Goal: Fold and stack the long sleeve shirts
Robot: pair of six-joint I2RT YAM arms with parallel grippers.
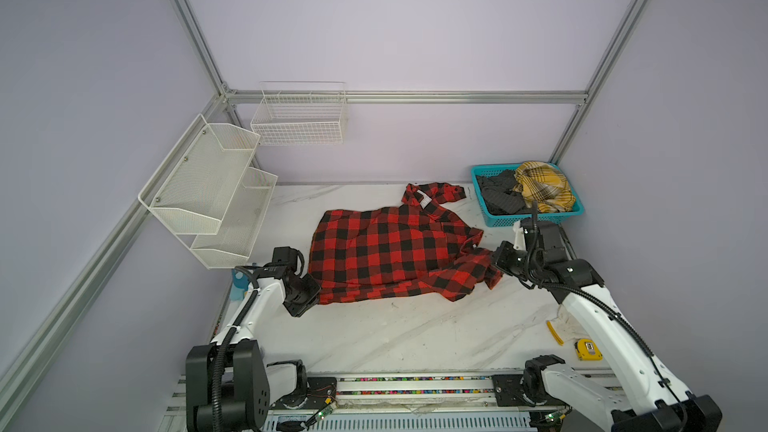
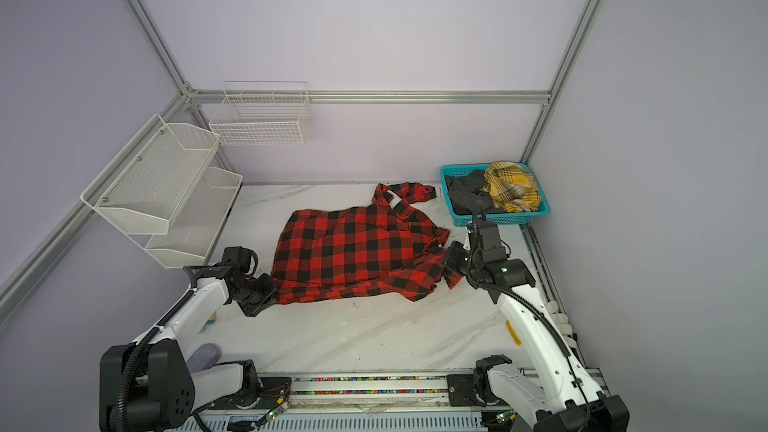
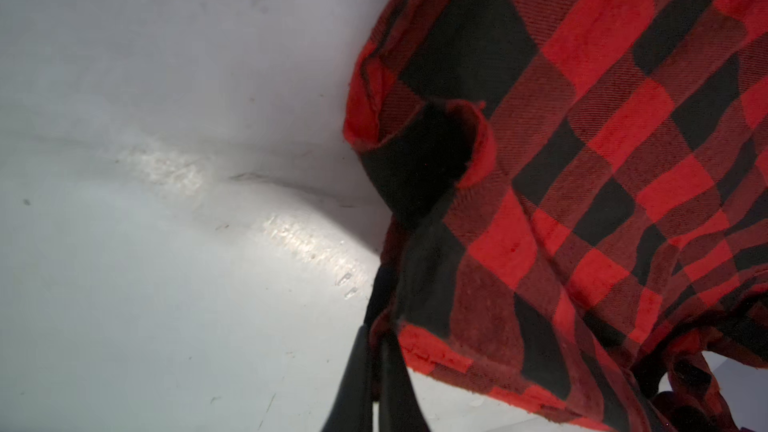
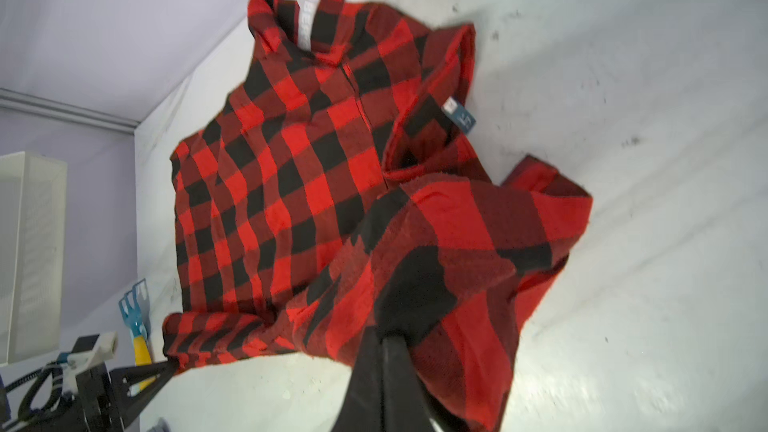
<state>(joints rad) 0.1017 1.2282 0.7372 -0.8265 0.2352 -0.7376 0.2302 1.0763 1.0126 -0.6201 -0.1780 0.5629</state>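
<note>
nearest the rail, a yellow tape measure (image 1: 589, 349) lies at the right edge of the white marble table (image 1: 395, 338). further in, the left gripper (image 1: 316, 290) is clamped closed on the near-left hem corner of the red-and-black check shirt (image 1: 386, 251). the left wrist view shows its fingers (image 3: 353, 376) pressed together with a fold of cloth pinched between them. the right gripper (image 1: 493, 261) is likewise closed, pinching bunched cloth at the shirt's near-right side (the right wrist view shows fabric draped over its tips).

the shirt lies mid-table. its body is spread fairly flat but rumpled, and the collar points towards the far wall with a white label showing at the neck.

beyond it, in the far right corner, a teal basket (image 1: 498, 221) holds the dark grey garment (image 1: 496, 197) and, just beside it on the right, the mustard-yellow plaid garment (image 1: 540, 189). a white mesh shelf (image 1: 208, 189) hangs on the left wall, and a white wire basket (image 1: 299, 122) hangs on the back wall.
</note>
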